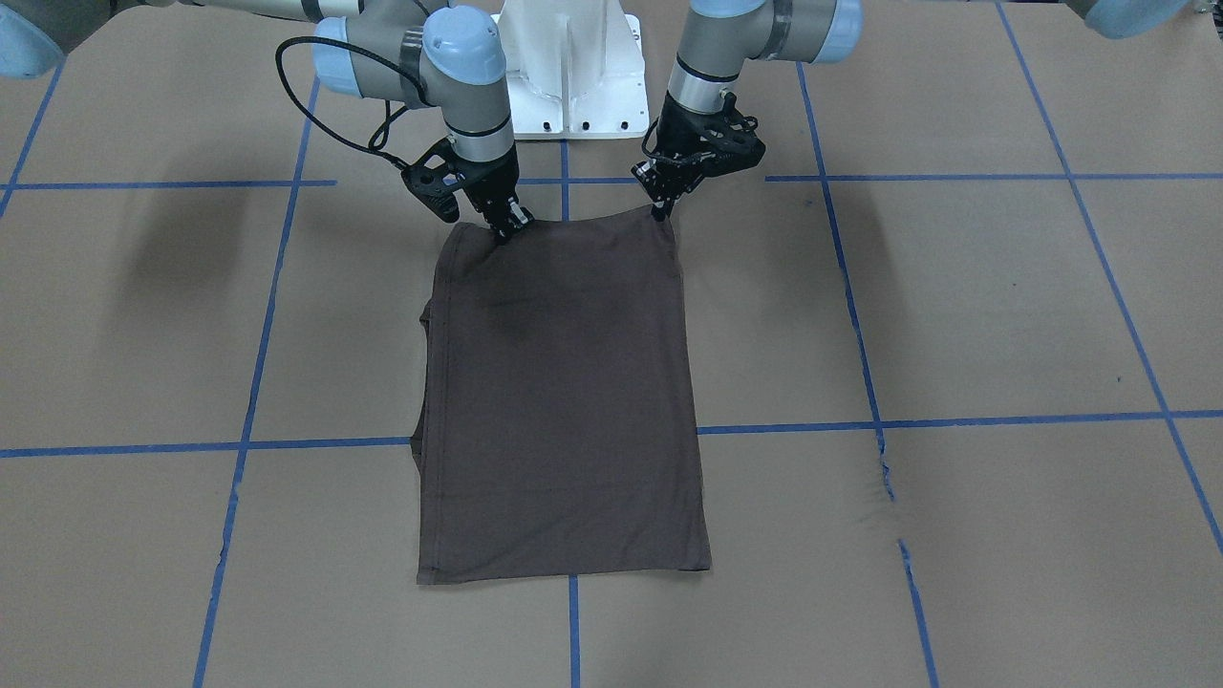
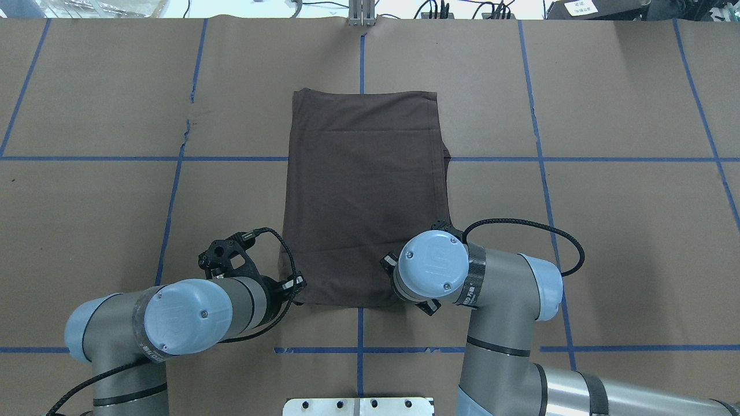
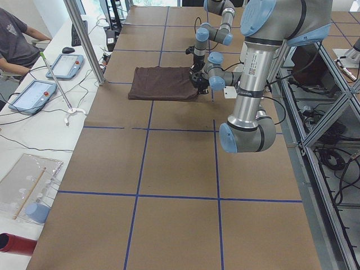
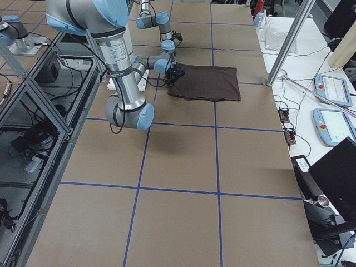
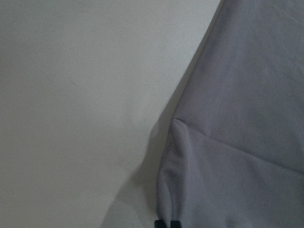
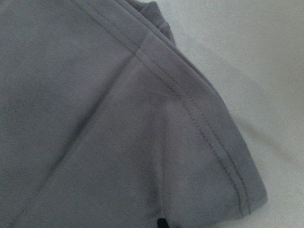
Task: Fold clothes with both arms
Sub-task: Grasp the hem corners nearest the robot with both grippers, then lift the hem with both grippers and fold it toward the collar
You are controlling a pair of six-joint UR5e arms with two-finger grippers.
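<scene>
The dark brown T-shirt point(image 1: 564, 401) point(image 2: 364, 196) lies folded into a tall rectangle on the brown paper table, one sleeve edge poking out at its side. Both grippers are down at the two corners of the edge nearest the robot's base. My left gripper point(image 1: 659, 212) point(image 2: 295, 287) pinches one corner, and in its wrist view a ridge of cloth point(image 5: 237, 142) runs up into the fingertips. My right gripper point(image 1: 506, 229) is shut on the other corner; its wrist view shows the stitched hem point(image 6: 190, 104). Overhead, the right wrist hides its fingers.
The white pedestal base point(image 1: 570, 86) stands just behind the shirt's held edge. Blue tape lines grid the table, and the paper has a tear point(image 1: 884, 468). A seated person point(image 3: 14, 39), control tablets point(image 3: 62, 64) and a metal pole point(image 3: 84, 39) are beyond the far edge.
</scene>
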